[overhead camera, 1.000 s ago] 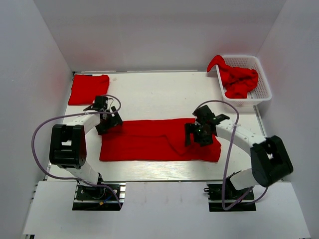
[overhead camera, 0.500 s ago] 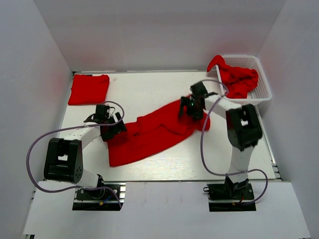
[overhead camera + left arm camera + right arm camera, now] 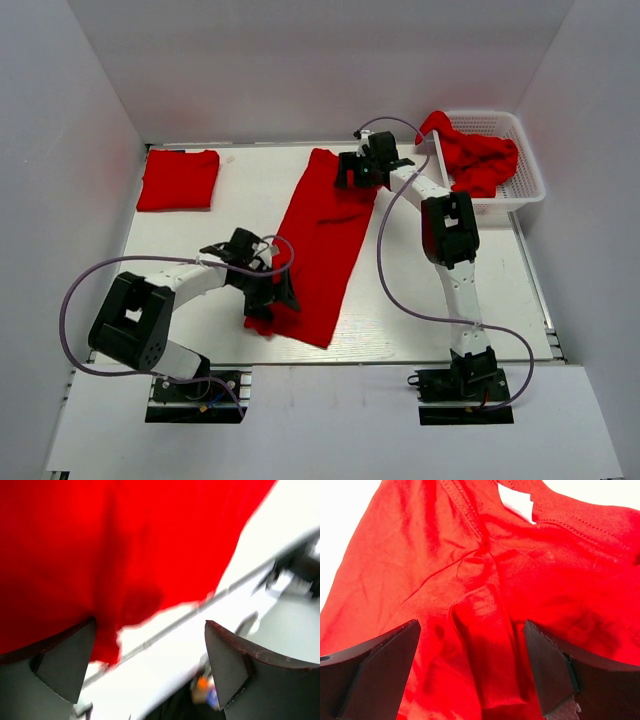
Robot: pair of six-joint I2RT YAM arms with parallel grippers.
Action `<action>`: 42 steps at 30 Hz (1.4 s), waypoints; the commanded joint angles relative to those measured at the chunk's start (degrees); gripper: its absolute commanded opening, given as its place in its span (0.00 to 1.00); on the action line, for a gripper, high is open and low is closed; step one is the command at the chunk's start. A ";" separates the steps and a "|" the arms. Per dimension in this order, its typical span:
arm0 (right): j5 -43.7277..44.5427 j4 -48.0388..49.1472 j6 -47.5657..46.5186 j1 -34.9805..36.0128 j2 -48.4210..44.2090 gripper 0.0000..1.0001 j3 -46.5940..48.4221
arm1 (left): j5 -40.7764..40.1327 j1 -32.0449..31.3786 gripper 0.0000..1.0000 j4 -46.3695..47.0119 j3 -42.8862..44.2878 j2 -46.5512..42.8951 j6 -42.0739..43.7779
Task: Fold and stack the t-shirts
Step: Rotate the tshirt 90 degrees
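A red t-shirt [image 3: 320, 230], folded into a long strip, lies slanted on the white table, from the far middle down to the near left. My left gripper [image 3: 278, 295] is open at its near end; in the left wrist view [image 3: 150, 630] one finger [image 3: 60, 665] overlaps the cloth's edge [image 3: 100, 540]. My right gripper [image 3: 348, 172] is open over the far end; in the right wrist view [image 3: 470, 625] it hovers above the collar part of the shirt [image 3: 485, 570]. A folded red shirt [image 3: 178, 178] lies at the far left.
A white basket [image 3: 528, 165] at the far right holds crumpled red shirts [image 3: 478, 160], one hanging over its left rim. White walls enclose the table on three sides. The table's near edge [image 3: 190, 617] runs just past the shirt's near end.
The shirt has swung from lying across the table to lying slanted front to back. My right gripper moved to the far middle, my left gripper toward the near edge.
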 commanded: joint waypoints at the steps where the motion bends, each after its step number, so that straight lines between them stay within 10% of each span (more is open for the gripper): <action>1: 1.95 -1.43 -5.91 0.09 -0.99 0.90 1.12 | 7.04 -4.03 0.99 -7.38 -0.49 -5.09 1.39; 7: 2.92 -2.31 -9.25 1.14 -7.50 0.90 -1.07 | -1.46 -6.06 0.99 -11.67 8.54 -8.88 5.52; 17: 11.42 -10.12 -5.39 5.71 -14.71 0.90 -6.77 | -38.81 -3.17 0.99 -15.29 30.88 5.17 -0.27; 30: 21.03 -12.68 12.01 11.17 -7.08 0.90 -6.26 | -48.41 3.07 0.99 -12.30 34.15 6.23 -0.01; 42: 18.00 -19.09 6.49 3.62 9.97 0.90 13.92 | -43.97 6.94 0.99 -5.39 34.94 5.61 4.09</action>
